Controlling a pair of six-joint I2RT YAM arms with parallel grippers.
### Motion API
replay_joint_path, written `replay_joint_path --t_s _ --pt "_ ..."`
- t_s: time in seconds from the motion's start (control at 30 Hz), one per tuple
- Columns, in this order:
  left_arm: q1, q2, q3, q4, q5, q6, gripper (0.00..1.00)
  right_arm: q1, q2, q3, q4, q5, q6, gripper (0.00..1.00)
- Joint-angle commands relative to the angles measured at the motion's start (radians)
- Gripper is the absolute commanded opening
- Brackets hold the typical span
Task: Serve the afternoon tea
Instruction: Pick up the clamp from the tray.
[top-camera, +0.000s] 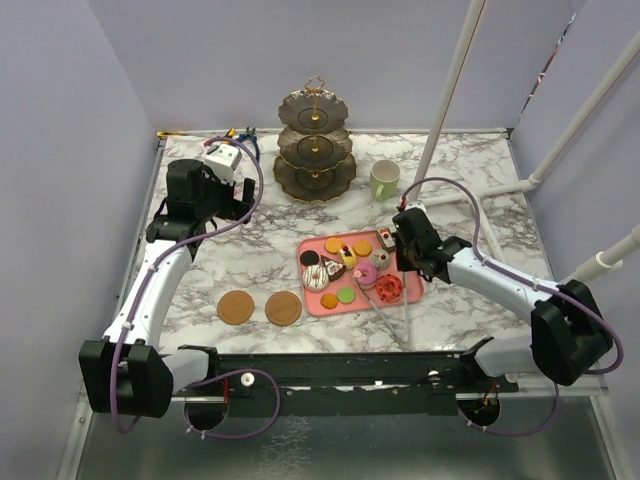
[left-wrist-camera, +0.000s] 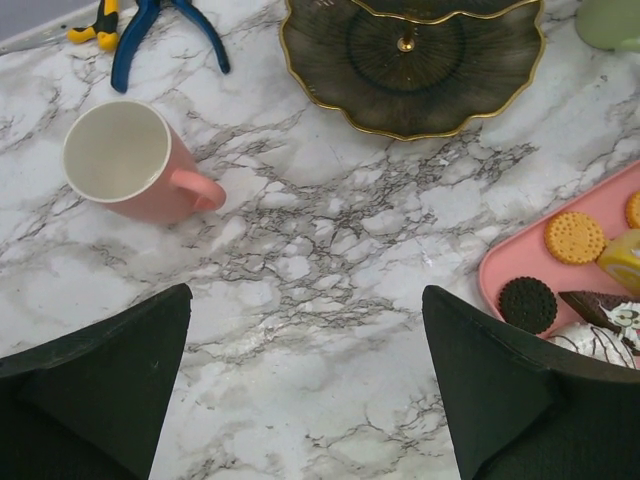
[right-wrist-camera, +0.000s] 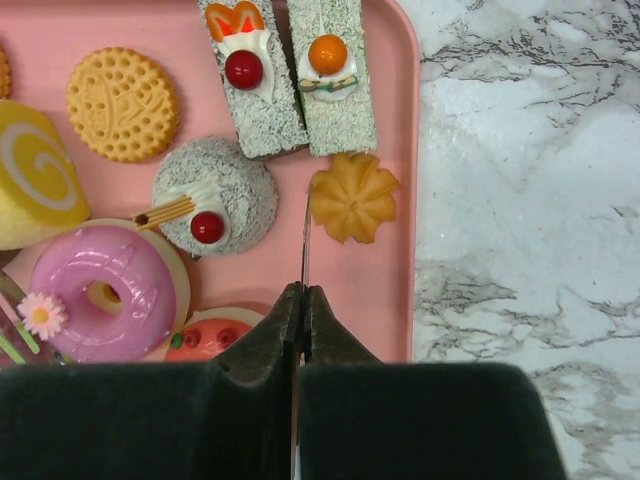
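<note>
Left gripper (left-wrist-camera: 305, 390) has its jaws wide apart with nothing between them, and hangs over bare marble table (top-camera: 250, 250) at far left. Pink mug (left-wrist-camera: 130, 165) sits just beyond its fingers, mouth toward the wrist camera and handle toward the right. Blue-handled pliers (left-wrist-camera: 150, 30) lie behind the mug at the far edge. Two brown coasters (top-camera: 236, 306) sit side by side at near centre-left, apart from each other, nothing on them. Three-tier stand (top-camera: 316, 145) is at far centre, with the pale-green mug (top-camera: 384, 179) just right of it. Pink tray (right-wrist-camera: 395, 100) is right of centre and all the pastries (top-camera: 345, 270) lie on it. Right gripper (right-wrist-camera: 303, 295) is over the tray's right side, jaws pressed together, a thin, long metal utensil clamped between them. Its tips sit between the flower-shaped cookie (right-wrist-camera: 352, 197) and the round coconut cake (right-wrist-camera: 215, 195) with a cherry. Can't tell if the tips touch the tray.
</note>
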Motion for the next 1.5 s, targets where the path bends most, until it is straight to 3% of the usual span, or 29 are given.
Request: replay_joint_path --t_s 0.0,0.27,0.43,0.73,0.87,1.17,1.3,1.47 --pt "-0.013 -0.037 0.001 -0.063 0.137 0.065 0.99 0.021 -0.084 0.034 -0.085 0.005 0.013 0.00" --pt "-0.043 -0.110 0.005 -0.123 0.390 0.220 0.99 0.057 -0.144 0.118 -0.201 -0.027 0.005 0.01" --pt "-0.156 -0.213 -0.018 -0.146 0.457 0.408 0.99 0.117 -0.112 0.241 -0.304 -0.019 -0.003 0.01" --pt "-0.555 -0.308 -0.044 -0.263 0.225 0.829 0.99 0.241 0.077 0.597 -0.508 -0.067 -0.054 0.00" --pt "-0.672 -0.325 -0.050 -0.331 0.134 0.961 0.97 0.285 0.154 0.718 -0.582 -0.097 -0.093 0.01" --pt "-0.762 -0.257 0.038 -0.584 0.049 1.083 0.85 0.334 0.257 0.901 -0.700 -0.144 -0.186 0.01" --pt "-0.795 -0.236 0.038 -0.603 0.010 1.089 0.82 0.341 0.289 0.963 -0.732 -0.133 -0.206 0.01" --pt "-0.814 -0.201 0.048 -0.620 -0.033 1.106 0.70 0.360 0.314 1.040 -0.771 -0.125 -0.223 0.01"
